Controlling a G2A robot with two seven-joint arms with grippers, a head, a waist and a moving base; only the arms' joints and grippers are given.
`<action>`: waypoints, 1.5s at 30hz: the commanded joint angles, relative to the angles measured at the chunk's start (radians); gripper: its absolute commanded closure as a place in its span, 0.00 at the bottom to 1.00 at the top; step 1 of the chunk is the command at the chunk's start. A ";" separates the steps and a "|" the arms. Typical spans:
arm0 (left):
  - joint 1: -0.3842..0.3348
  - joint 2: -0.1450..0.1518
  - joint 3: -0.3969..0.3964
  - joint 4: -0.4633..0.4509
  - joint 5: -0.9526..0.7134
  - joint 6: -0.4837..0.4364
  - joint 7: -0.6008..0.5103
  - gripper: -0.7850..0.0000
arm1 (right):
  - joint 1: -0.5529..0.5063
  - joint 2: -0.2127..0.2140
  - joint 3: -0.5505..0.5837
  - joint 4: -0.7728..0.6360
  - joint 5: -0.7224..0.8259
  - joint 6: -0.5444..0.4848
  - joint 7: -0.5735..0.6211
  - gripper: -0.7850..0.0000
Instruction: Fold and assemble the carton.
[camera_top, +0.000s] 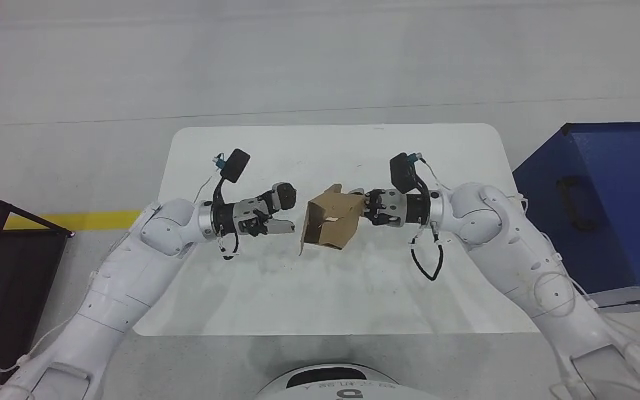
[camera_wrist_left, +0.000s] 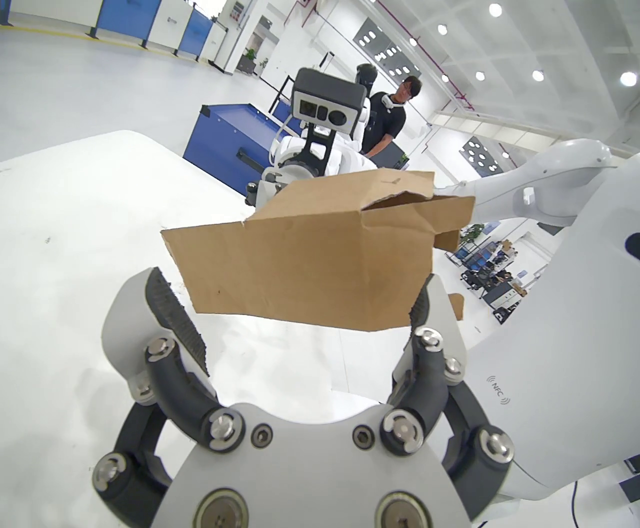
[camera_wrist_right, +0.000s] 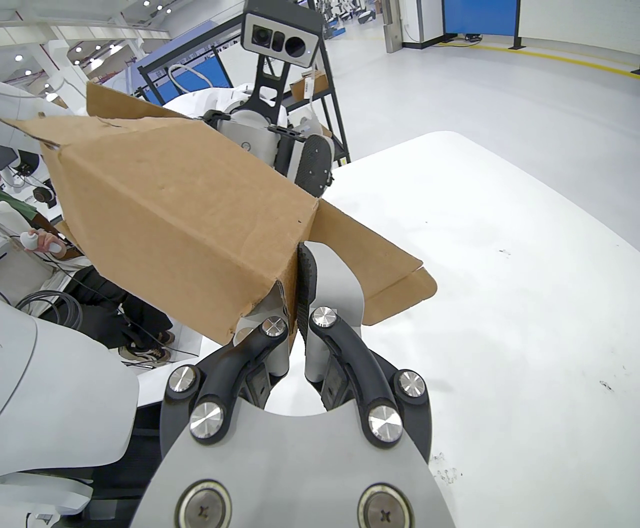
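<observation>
A brown carton (camera_top: 333, 219) hangs partly folded above the middle of the white table (camera_top: 420, 290). My right gripper (camera_top: 369, 208) is shut on one wall of the carton (camera_wrist_right: 170, 210); its fingers (camera_wrist_right: 306, 280) pinch the cardboard edge. A loose flap (camera_wrist_right: 380, 280) sticks out beside them. My left gripper (camera_top: 284, 208) stands open on the carton's other side, a short gap away. In the left wrist view the carton (camera_wrist_left: 310, 260) floats just beyond my spread left gripper (camera_wrist_left: 295, 300), with a flap raised on its far side.
A blue bin (camera_top: 585, 205) stands on the floor off the table's right side. A dark object (camera_top: 25, 260) sits at the left edge, with a yellow floor line (camera_top: 100, 220) beside it. Bare table surface lies all around the arms.
</observation>
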 joint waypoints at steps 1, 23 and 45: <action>0.022 0.003 -0.019 -0.022 0.025 0.012 0.024 0.00 | 0.005 -0.002 -0.004 0.004 0.003 0.002 0.004 1.00; 0.087 0.014 -0.111 -0.219 0.207 0.289 0.136 0.00 | 0.047 -0.021 -0.035 0.054 0.016 0.014 0.016 1.00; 0.070 -0.013 -0.051 -0.236 0.432 0.445 0.197 0.00 | 0.055 -0.028 -0.035 0.081 0.021 -0.018 0.023 1.00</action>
